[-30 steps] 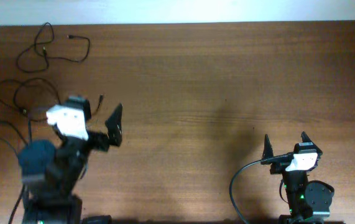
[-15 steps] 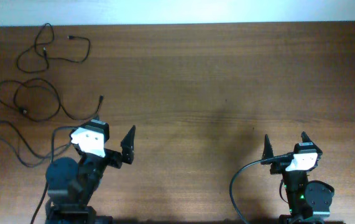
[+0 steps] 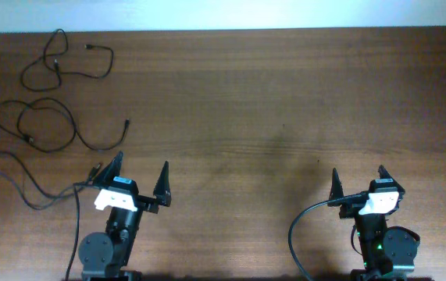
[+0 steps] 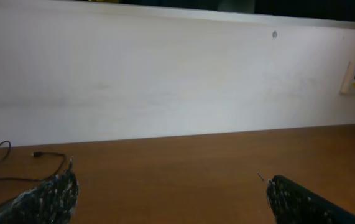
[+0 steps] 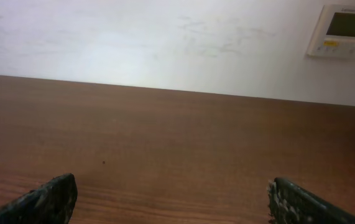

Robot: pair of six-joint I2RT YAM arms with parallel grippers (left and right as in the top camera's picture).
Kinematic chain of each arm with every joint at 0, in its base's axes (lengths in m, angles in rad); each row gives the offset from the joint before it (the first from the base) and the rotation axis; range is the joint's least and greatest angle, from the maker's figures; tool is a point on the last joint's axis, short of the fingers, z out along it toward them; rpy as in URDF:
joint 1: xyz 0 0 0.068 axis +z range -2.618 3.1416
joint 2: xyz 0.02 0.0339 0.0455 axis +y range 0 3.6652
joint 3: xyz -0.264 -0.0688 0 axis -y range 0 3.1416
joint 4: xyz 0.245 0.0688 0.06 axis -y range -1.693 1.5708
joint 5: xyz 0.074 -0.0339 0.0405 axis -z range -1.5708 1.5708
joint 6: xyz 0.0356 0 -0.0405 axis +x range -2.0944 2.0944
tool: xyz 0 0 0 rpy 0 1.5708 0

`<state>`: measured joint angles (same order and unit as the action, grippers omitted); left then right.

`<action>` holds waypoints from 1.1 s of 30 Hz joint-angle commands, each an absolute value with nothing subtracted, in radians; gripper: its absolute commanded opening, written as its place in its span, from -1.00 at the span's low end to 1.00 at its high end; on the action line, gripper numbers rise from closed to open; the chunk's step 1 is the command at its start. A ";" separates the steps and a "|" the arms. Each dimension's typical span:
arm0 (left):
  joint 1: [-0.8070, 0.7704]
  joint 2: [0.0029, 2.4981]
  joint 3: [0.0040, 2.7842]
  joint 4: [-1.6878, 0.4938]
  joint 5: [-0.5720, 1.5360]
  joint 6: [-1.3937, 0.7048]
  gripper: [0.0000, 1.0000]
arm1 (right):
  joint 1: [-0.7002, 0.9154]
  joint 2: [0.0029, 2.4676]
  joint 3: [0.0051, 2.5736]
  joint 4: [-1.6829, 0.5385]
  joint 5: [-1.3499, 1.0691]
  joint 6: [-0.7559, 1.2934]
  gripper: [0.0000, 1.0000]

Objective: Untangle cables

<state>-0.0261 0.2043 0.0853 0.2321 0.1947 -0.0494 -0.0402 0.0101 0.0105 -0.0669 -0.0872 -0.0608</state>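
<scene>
thin black flexible cables [image 3: 55,69] lie in the far-left back corner of the brown wooden table [image 3: 285,86], as separate loose loops. One is near the back edge, and a second loop [image 3: 31,139] sits just in front of it. I see no tight knot and the two look apart.

Handling, my guess: light, limp, a bit springy. They'll drag rather than lift whole, and the jacket will be slick on smooth wood. Pinch close behind a small plug end [image 3: 126,123] or on a straight run, not mid-loop.

Jaws of the left gripper [image 3: 140,176] are spread wide and empty, near the cables. The right gripper [image 3: 358,173] is likewise wide and empty, well apart from them.

Unclear: black line [image 3: 39,206] by the left edge could be a loose cord or an arm lead, can't tell. Left wrist view catches only a cable tail [image 4: 50,154]; right wrist view shows none.
</scene>
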 commanded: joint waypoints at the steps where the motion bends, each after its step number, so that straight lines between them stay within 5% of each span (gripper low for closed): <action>1: -0.030 0.159 0.028 0.267 0.156 -0.060 0.98 | -0.041 0.003 0.006 -0.072 -0.093 -0.064 0.97; 6: -0.030 0.094 0.009 0.233 0.090 -0.059 0.98 | -0.041 0.003 0.006 -0.072 -0.093 -0.064 0.97; 13: -0.030 0.005 0.008 -0.081 0.043 -0.060 0.98 | -0.041 0.003 0.006 -0.072 -0.093 -0.064 0.97; 20: -0.030 0.005 0.008 -0.084 -0.045 0.049 0.98 | -0.041 0.003 0.006 -0.072 -0.093 -0.064 0.97; 23: -0.030 0.005 0.007 -0.072 -0.158 -0.081 0.98 | -0.041 0.004 0.006 -0.072 -0.093 -0.064 0.97; 26: -0.030 0.005 0.009 -0.084 -0.070 0.068 0.98 | -0.041 0.004 0.006 -0.072 -0.093 -0.064 0.97; 33: -0.030 0.005 0.008 -0.083 -0.102 0.025 0.98 | -0.041 0.003 0.006 -0.072 -0.093 -0.064 0.97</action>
